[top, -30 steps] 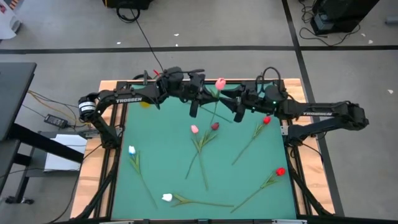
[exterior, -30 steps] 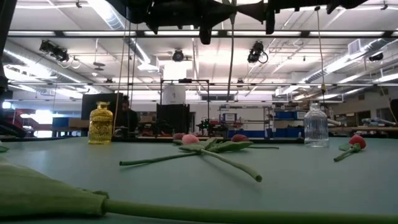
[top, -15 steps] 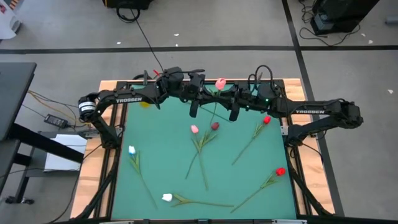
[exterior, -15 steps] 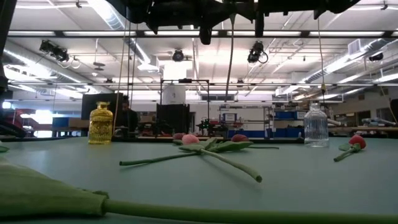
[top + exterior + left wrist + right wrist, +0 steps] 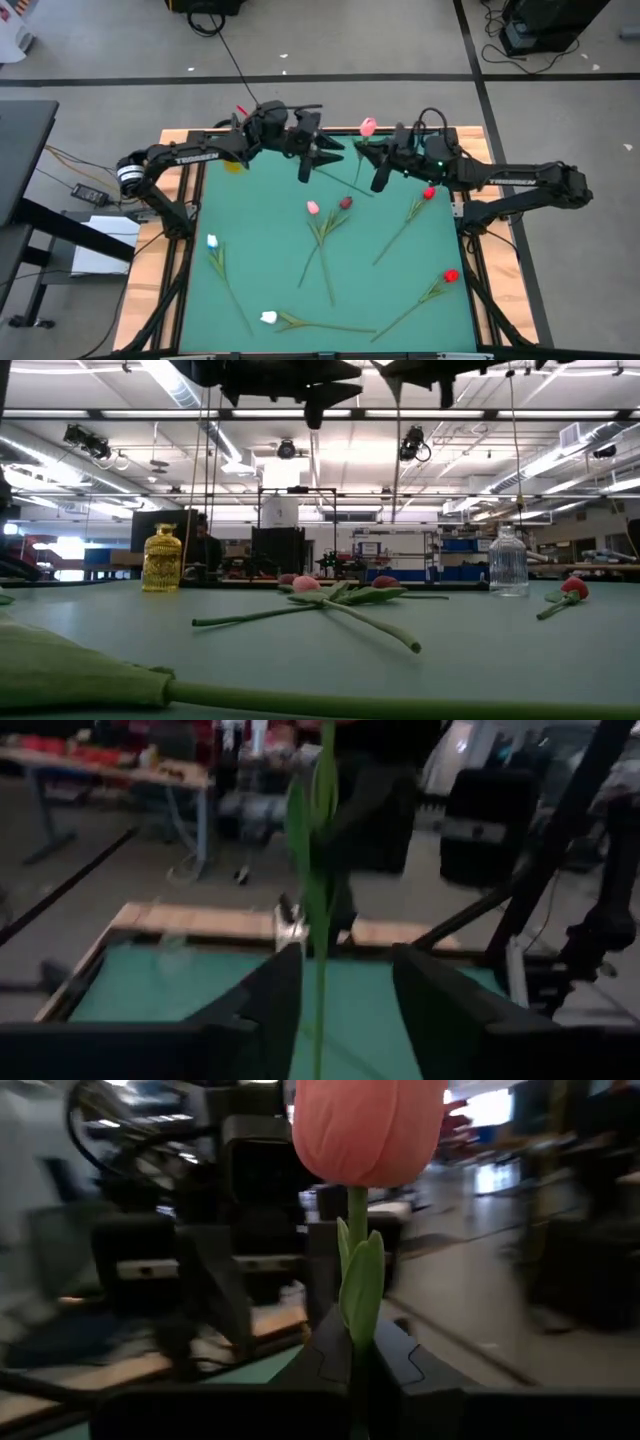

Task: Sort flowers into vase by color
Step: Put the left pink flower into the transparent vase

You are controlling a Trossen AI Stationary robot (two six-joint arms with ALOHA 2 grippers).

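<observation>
Left gripper (image 5: 312, 160) hangs at the table's far edge, fingers spread and empty. Right gripper (image 5: 366, 153) pinches the pink tulip (image 5: 368, 126) upright by its stem. Both vases (yellow (image 5: 162, 559), clear (image 5: 508, 562)) look empty, probably; seven flowers lie unsorted.

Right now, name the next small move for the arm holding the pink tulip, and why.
Probably swing the right gripper toward the clear vase: it is shut on the stem of the pink tulip, bud upright, and the left gripper stands open.
</observation>
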